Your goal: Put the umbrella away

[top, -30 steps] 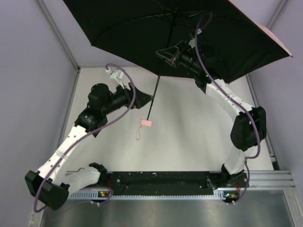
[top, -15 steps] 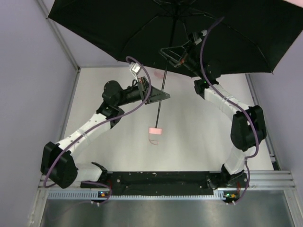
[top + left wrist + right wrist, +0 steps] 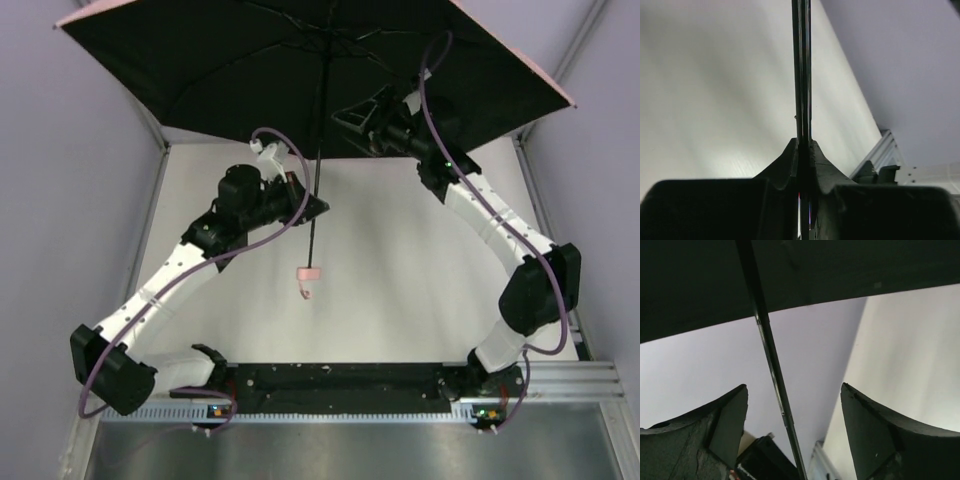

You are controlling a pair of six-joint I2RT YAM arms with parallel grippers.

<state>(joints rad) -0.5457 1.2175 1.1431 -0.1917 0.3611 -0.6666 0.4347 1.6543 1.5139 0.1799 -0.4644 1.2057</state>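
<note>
So the handoff just flips: the left gripper point(image 3: 803, 147) now pinches the thin shaft point(image 3: 313, 240) of the umbrella point(image 3: 250, 70) while the right gripper point(image 3: 794, 387) lets go, jaws wide around it, leaving the open canopy up over the table point(image 3: 420, 290) on one arm, nowhere near folded.

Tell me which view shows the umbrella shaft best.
Top external: the shaft runs whole from the canopy down to the pink handle, with the left gripper shut on it. Left wrist shows only a short stretch clamped between its fingers; right wrist, a stretch passing between the right gripper's open fingers, untouched.
</note>
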